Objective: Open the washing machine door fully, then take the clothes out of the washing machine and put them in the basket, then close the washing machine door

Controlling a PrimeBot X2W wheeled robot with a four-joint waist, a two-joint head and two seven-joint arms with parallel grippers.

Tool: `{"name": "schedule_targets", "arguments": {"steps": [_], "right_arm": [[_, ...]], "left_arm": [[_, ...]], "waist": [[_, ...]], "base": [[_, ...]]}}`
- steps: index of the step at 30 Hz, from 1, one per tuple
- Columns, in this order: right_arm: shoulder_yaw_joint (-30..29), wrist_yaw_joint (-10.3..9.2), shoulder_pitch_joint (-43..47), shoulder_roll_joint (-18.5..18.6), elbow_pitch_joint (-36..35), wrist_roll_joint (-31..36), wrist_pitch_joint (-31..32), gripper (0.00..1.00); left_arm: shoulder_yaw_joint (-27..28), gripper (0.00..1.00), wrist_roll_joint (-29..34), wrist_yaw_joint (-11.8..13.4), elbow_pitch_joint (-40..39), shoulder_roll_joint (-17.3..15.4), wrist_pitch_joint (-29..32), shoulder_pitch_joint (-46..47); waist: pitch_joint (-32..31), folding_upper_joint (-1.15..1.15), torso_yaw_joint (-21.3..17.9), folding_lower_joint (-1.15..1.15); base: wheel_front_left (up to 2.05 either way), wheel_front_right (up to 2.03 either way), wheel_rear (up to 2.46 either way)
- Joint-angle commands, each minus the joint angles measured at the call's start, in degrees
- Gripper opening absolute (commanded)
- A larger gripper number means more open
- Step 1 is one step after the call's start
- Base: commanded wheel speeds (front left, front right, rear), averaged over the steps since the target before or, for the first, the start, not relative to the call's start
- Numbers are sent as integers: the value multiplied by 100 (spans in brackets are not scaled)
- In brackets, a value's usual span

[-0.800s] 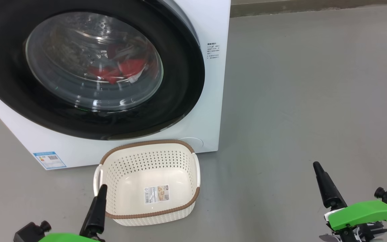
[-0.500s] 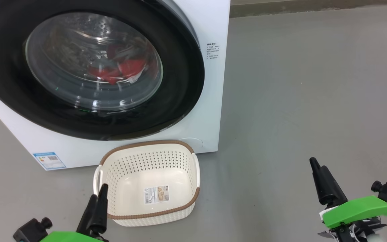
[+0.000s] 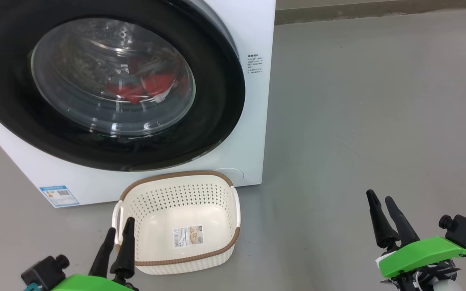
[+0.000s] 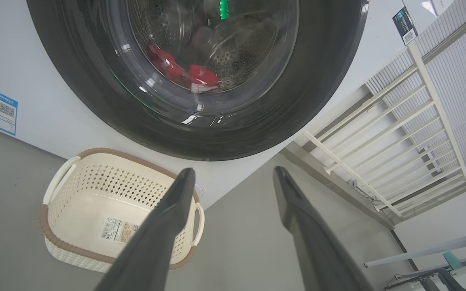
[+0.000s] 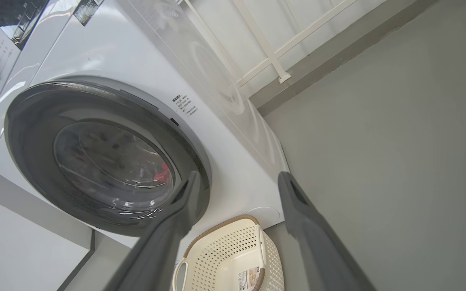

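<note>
Head view looks down on the washing machine (image 3: 253,121), which stands on a grey floor (image 3: 378,101) and takes up the far left of the scene. Its door (image 3: 217,101) sits shut against the front, the black rim ringing the glass window. The clothes (image 3: 144,87) lie inside the drum behind that glass, a red heap with a bit of white, low and slightly right of the window's middle. A small blue label (image 3: 59,195) is stuck low on the left of the front, and a block of small print (image 3: 255,64) sits high on the right, beside the rim.

The basket (image 3: 176,174) stands on the floor just in front of the machine, below the door's lower right part. It holds nothing but a paper label (image 3: 188,235) on its bottom.

The left gripper (image 3: 120,226) hangs near the basket's near left corner, its tips showing against the basket's left edge. In the left wrist view its two fingers stand clearly apart with nothing between them.

The right gripper (image 3: 378,197) hangs over bare floor, well to the right of the basket. Its fingers are also spread, and the right wrist view shows the gap between them empty. A white railing (image 5: 271,56) stands behind the machine.
</note>
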State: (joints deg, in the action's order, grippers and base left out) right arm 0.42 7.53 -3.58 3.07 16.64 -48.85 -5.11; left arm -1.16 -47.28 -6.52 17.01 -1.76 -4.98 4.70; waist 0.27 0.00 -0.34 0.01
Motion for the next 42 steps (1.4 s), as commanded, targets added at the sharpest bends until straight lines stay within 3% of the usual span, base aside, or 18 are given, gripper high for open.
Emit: {"name": "schedule_targets", "arguments": {"steps": [1, 42], "right_arm": [[62, -2, -277, 36, -128, 183, -72, 100], [655, -4, -489, 213, -316, 2948, -762, 100]], "left_arm": [[83, 100, 174, -1, -175, -63, -79, 244], [54, 100, 2857, 110, -237, -100, -773, 479]], "waist": [[-4, 0, 0, -1], [-11, 0, 33, -1]], "base": [[0, 0, 0], [0, 0, 0]]}}
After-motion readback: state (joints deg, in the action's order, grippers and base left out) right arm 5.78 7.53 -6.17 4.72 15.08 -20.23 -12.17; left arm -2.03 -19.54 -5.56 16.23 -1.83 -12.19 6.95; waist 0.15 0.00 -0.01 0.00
